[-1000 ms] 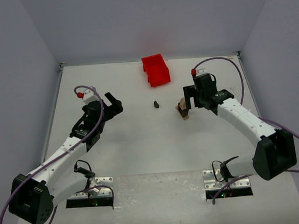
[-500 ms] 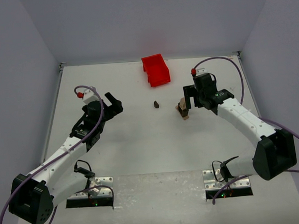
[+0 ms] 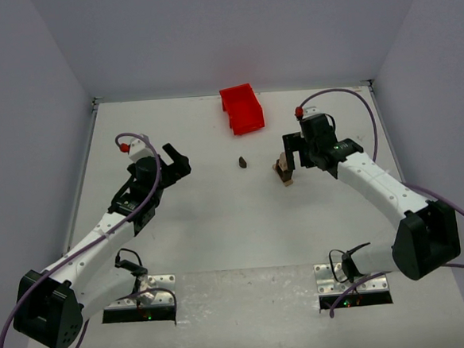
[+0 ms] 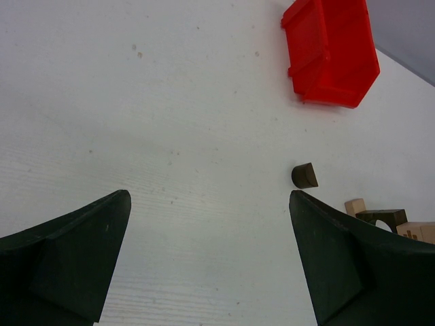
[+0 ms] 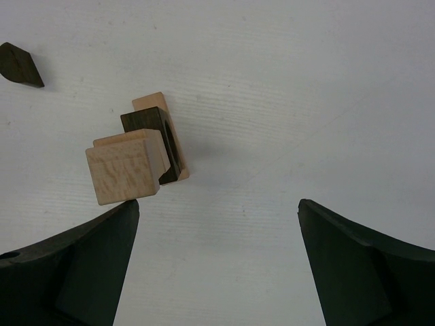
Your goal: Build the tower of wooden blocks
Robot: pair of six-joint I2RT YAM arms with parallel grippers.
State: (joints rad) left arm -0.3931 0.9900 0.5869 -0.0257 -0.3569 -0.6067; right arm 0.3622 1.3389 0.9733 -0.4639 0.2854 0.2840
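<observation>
The wood block tower (image 3: 283,171) stands right of the table's middle: a pale block on a dark arch block on a pale base. It shows in the right wrist view (image 5: 136,153) and partly in the left wrist view (image 4: 387,221). A loose dark brown block (image 3: 242,162) lies left of it, also in the left wrist view (image 4: 304,176) and the right wrist view (image 5: 20,65). My right gripper (image 3: 293,152) is open, just behind and right of the tower, empty (image 5: 217,210). My left gripper (image 3: 179,162) is open and empty at the left (image 4: 209,204).
A red plastic bin (image 3: 241,108) stands at the back middle, also in the left wrist view (image 4: 332,51). Grey walls close the table on three sides. The arm bases sit at the near edge.
</observation>
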